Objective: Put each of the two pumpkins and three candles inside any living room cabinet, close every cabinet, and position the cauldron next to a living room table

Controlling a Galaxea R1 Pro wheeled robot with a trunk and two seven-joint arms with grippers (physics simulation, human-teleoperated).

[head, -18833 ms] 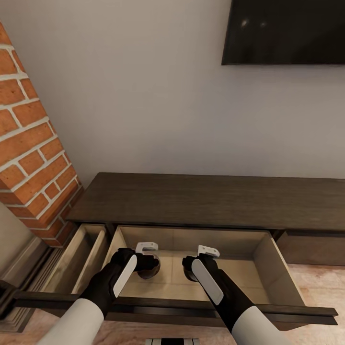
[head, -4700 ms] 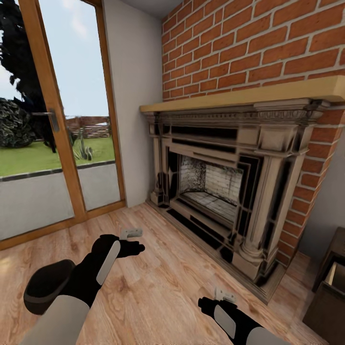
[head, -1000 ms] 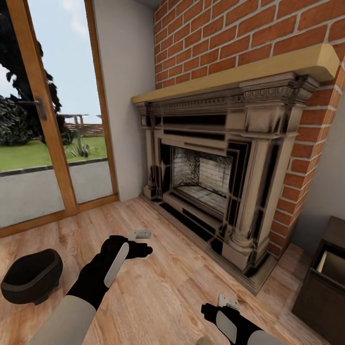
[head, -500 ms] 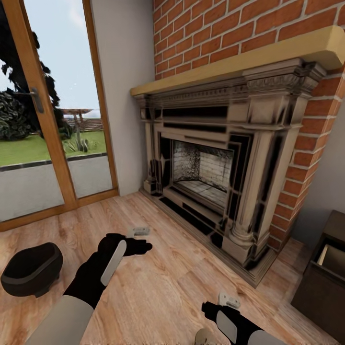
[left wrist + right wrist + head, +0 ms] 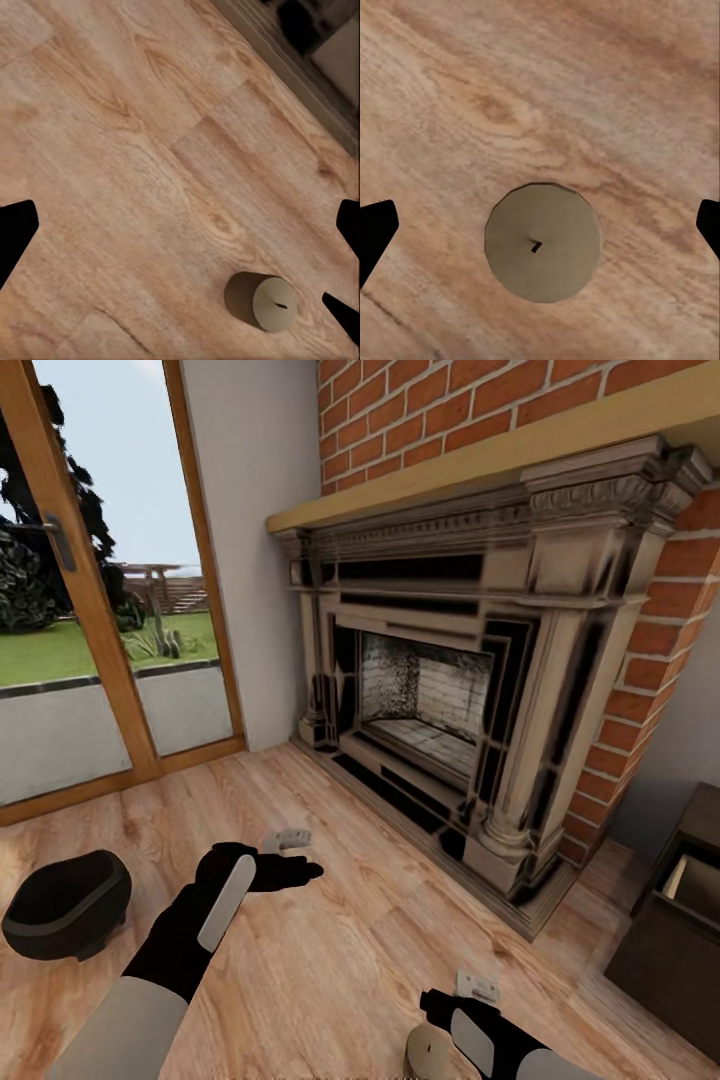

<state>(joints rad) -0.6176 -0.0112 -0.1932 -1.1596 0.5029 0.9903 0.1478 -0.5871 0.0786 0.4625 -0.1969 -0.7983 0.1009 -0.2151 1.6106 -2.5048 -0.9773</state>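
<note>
Candle: We see one candle [image 5: 543, 241] standing up on the wood floor [image 5: 330, 950], out in front of the fireplace [image 5: 440, 700]. It also peeks in at the low edge of the head view [image 5: 428, 1052], just beside our right arm.
Right gripper: Our right gripper [image 5: 470, 992] hangs right above the candle and looks straight down on its round top. Its fingers [image 5: 375, 229] are spread wide, one on each side, and touch nothing.
Left gripper: Our left gripper [image 5: 288, 850] hovers over bare floor in front of the fireplace. Its fingers [image 5: 13, 232] are wide apart too and hold nothing.
Cauldron: The black cauldron [image 5: 66, 903] sits on the floor, well apart from the fireplace, over by the glass door [image 5: 100, 580].
Cabinet: The dark cabinet [image 5: 672, 920] is past the far end of the fireplace, and we can see its light inside, so it is open.
How we do it well: We think we should go straight down, keep the candle in the middle, and squeeze its sides, not its top.
Watch out: If we come down off to one side, a finger may tip it and it could roll away.
</note>
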